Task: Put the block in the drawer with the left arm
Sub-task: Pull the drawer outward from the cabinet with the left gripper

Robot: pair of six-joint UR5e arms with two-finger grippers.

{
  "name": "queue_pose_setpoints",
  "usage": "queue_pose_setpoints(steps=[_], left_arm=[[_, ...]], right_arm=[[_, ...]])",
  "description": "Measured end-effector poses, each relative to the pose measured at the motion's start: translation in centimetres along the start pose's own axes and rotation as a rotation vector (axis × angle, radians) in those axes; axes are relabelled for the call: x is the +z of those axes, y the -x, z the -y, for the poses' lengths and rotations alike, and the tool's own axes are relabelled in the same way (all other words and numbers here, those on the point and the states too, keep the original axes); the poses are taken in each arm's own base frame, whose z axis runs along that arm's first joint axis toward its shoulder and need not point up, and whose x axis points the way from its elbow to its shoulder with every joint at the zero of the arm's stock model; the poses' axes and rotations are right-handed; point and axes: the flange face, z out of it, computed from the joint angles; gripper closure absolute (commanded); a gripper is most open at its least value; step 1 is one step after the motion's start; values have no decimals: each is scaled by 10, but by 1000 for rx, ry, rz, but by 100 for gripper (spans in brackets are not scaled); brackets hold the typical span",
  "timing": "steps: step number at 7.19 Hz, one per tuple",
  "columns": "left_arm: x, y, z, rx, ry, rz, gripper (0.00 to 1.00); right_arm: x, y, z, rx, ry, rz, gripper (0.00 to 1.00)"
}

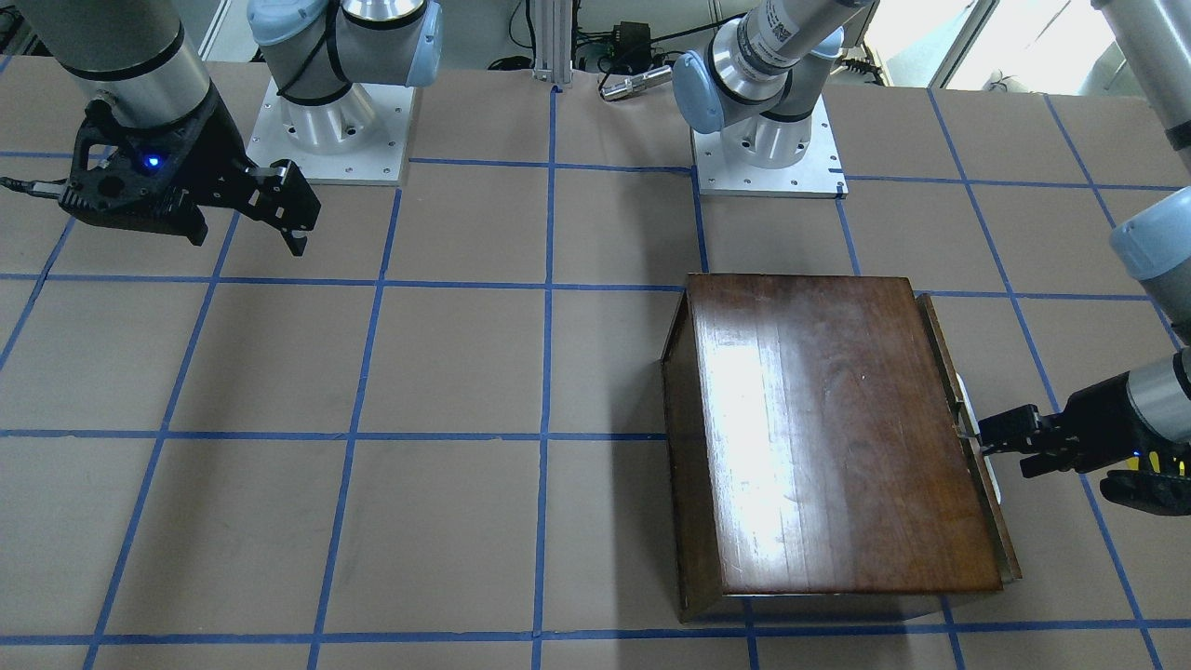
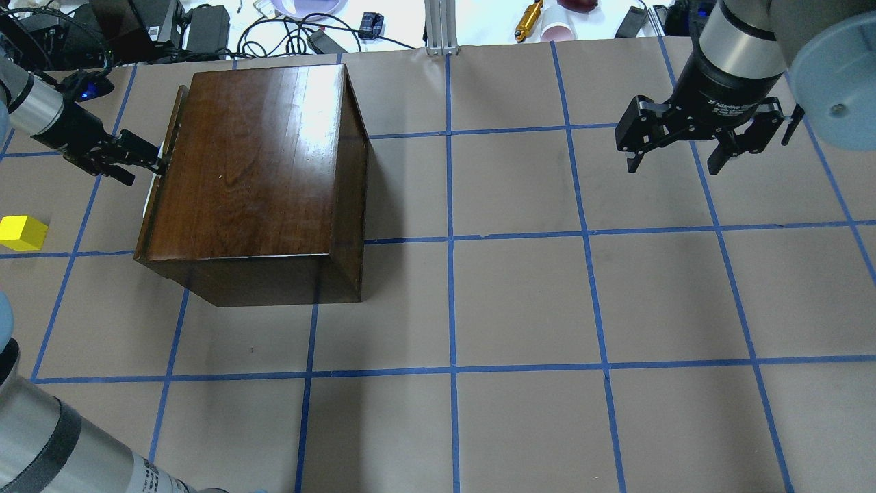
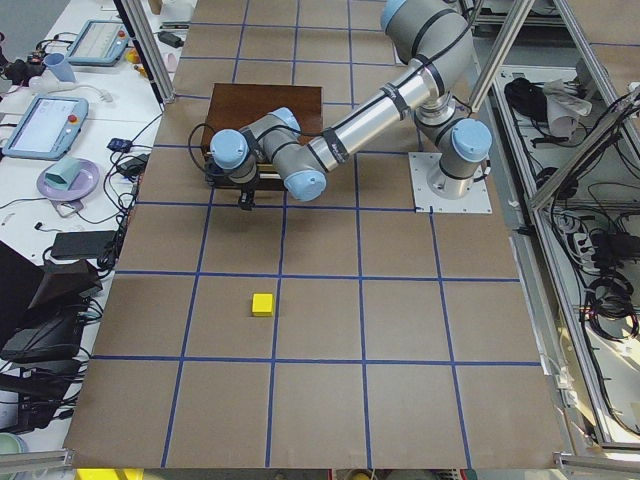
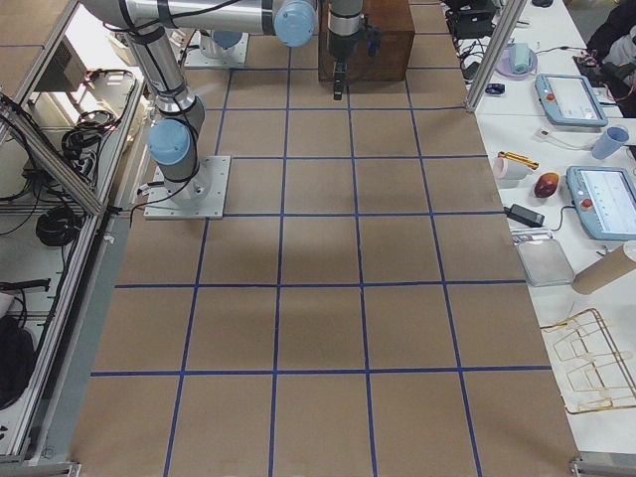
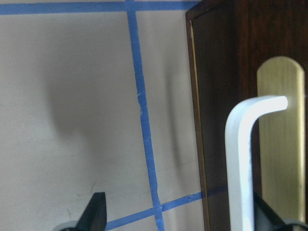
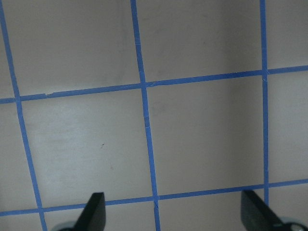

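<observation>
The yellow block [image 2: 22, 233] lies on the table left of the dark-brown wooden box [image 2: 253, 157]; it also shows in the exterior left view [image 3: 263, 304]. The drawer's dark front panel [image 2: 172, 120] sits close against the box, and no tray interior shows. My left gripper [image 2: 147, 164] is level with that panel. In the left wrist view it [image 5: 180, 216] is open, and the metal pull [image 5: 238, 159] stands between its fingers, close to the right one. My right gripper [image 2: 674, 164] is open and empty, far from the box.
The box [image 1: 837, 428] stands on the table's left side, near its far edge. Cables, chargers and small items [image 2: 205, 27] lie beyond the far edge. The two arm bases [image 1: 768, 149] stand at the robot's side of the table.
</observation>
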Motion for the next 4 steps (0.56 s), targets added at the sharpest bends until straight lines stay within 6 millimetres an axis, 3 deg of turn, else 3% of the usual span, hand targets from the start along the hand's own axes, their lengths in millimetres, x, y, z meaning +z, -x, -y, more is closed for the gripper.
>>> queue_pose_setpoints(steps=[4], left_arm=[[-7,6,1,1,-6,22,0]], right_arm=[[0,0,0,0,0,0,0]])
